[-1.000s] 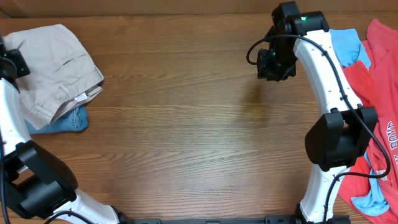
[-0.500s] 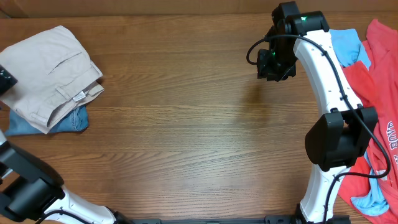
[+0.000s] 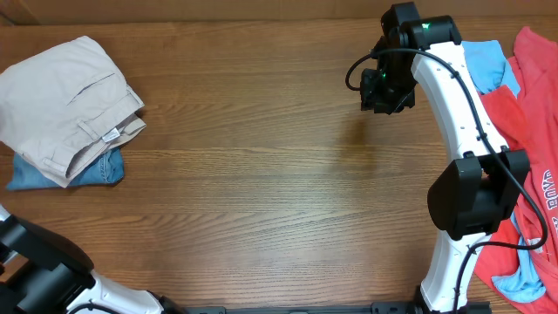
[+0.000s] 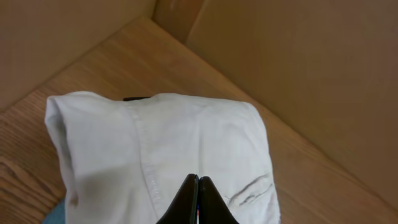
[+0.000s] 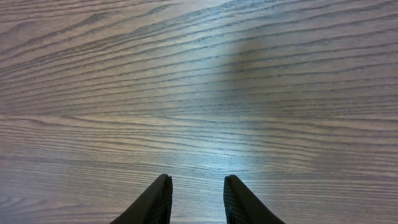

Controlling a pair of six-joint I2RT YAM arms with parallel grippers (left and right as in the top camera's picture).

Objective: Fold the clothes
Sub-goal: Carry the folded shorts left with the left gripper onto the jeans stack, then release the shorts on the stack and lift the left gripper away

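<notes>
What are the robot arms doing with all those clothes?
The beige trousers lie folded on blue jeans at the left of the table. Neither arm holds anything: the left gripper is shut above the trousers, and the right gripper is open over bare wood. A pile of red and blue clothes lies on the right.

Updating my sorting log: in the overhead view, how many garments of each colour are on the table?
Beige trousers: 1
Blue denim garment, under the trousers: 1
Red garment: 1, if that heap is one piece
Light blue cloths, at the heap's top and bottom: 2
Total: 5
</notes>
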